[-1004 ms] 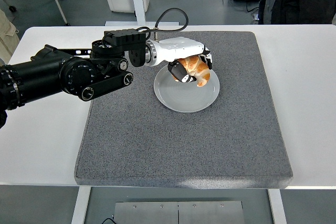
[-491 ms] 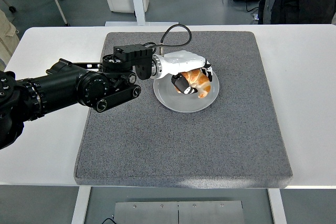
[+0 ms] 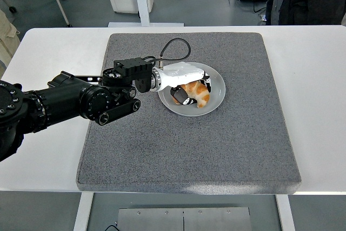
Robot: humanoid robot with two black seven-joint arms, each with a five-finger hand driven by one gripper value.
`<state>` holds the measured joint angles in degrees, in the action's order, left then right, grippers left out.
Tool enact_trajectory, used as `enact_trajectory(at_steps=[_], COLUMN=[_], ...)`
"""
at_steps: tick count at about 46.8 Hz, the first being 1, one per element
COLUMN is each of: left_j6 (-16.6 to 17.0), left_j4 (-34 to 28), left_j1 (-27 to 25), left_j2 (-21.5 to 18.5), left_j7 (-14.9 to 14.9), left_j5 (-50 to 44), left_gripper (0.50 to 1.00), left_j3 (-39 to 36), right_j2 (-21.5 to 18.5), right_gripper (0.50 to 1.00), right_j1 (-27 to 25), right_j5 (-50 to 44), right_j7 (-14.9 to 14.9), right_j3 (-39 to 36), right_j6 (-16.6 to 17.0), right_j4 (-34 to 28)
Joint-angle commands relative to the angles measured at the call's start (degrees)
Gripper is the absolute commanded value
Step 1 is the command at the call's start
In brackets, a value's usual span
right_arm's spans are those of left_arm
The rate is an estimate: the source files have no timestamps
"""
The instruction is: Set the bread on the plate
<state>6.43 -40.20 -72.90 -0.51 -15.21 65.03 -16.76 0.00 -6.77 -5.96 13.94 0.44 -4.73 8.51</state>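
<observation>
- The white table (image 3: pixel 319 106) carries a big grey mat (image 3: pixel 184 144) that covers most of its middle.
- The black left arm (image 3: pixel 59 104) reaches in from the table's left edge and across the mat's left side. It has pulled back toward the left and come lower over the last second.
- The round grey plate (image 3: pixel 216 91) sits on the mat, a bit toward the mat's far edge. It has not moved.
- The left hand (image 3: pixel 186 82) is white with dark fingertips. It has dropped from above the plate right down to it, and its fingers are still wrapped around the croissant.
- The croissant (image 3: pixel 199 94) was held up over the plate a second ago. Now it looks like it rests on the plate, near the plate's middle.
- So the job looks almost done. I think the hand only has to let go and lift away.
- The right arm is not in the picture.
- I can see no brand, label or writing on anything.
</observation>
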Motion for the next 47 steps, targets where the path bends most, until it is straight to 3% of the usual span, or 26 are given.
enact_trajectory(at_steps=[1,16,18,20,23,25,37,47], left_j6=[0.2,0.2,0.2,0.2,0.0,0.0,0.1,0.1], left_j4=[0.4,0.5,0.5,0.4,-0.1,-0.2,-1.5,-6.7], left_j1=[0.3,0.6,0.4,0.2,-0.1,-0.3,-1.4,-4.2], left_j2=[0.0,-0.1,-0.1,0.0,0.0,-0.1,-1.2,-4.5], left_j7=[0.0,0.7,0.7,0.6,0.7,0.7,0.8,0.8], left_j5=[0.1,-0.6,-0.8,-0.9,-1.0,-0.9,-0.8,-0.8], left_gripper=[0.5,0.502,0.617,0.779,0.863,0.991,0.992,0.992], left_j3=[0.0,0.0,0.0,0.0,0.1,0.1,0.0,0.1], right_j2=[0.0,0.0,0.0,0.0,0.0,0.0,0.0,0.0], right_gripper=[1.0,1.0,1.0,1.0,1.0,1.0,1.0,1.0], right_j1=[0.0,0.0,0.0,0.0,0.0,0.0,0.0,0.0], right_j5=[0.0,0.0,0.0,0.0,0.0,0.0,0.0,0.0], right_j7=[-0.1,-0.1,0.0,-0.1,0.0,-0.1,-0.1,-0.1], right_j3=[0.0,0.0,0.0,0.0,0.0,0.0,0.0,0.0], right_j6=[0.0,0.0,0.0,0.0,0.0,0.0,0.0,0.0], right_j4=[0.0,-0.1,-0.1,-0.1,-0.1,-0.1,-0.1,0.0])
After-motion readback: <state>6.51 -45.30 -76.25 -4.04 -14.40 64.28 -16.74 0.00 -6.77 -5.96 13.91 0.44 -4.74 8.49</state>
